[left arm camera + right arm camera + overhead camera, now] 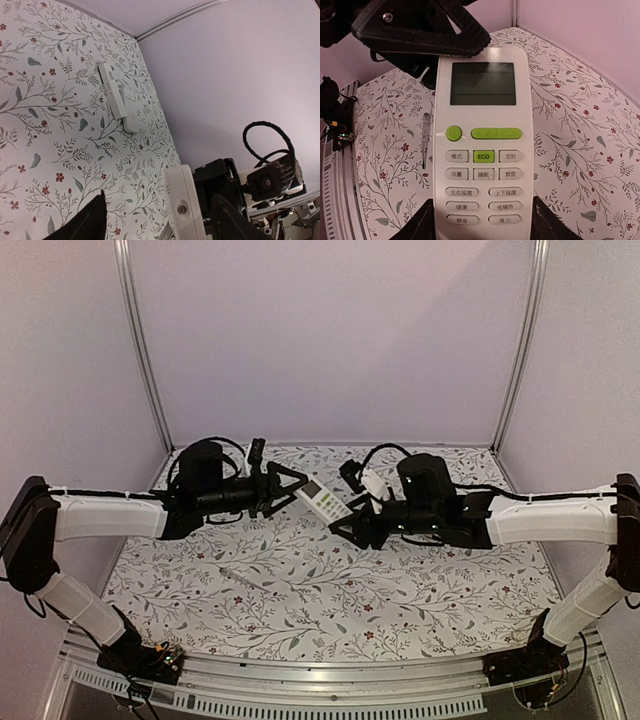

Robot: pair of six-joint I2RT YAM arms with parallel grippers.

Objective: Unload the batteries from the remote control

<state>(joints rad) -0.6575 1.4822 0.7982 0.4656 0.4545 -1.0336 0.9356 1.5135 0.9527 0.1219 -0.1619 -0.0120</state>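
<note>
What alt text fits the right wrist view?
A white remote control, screen and green buttons facing the camera, sits between the fingers of the right gripper above a floral table. The black left gripper overlaps its top end.

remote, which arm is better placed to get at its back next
Left, probably. The right hand grips the remote by its lower end; the left hand is open around the top end, so free to move.
</note>
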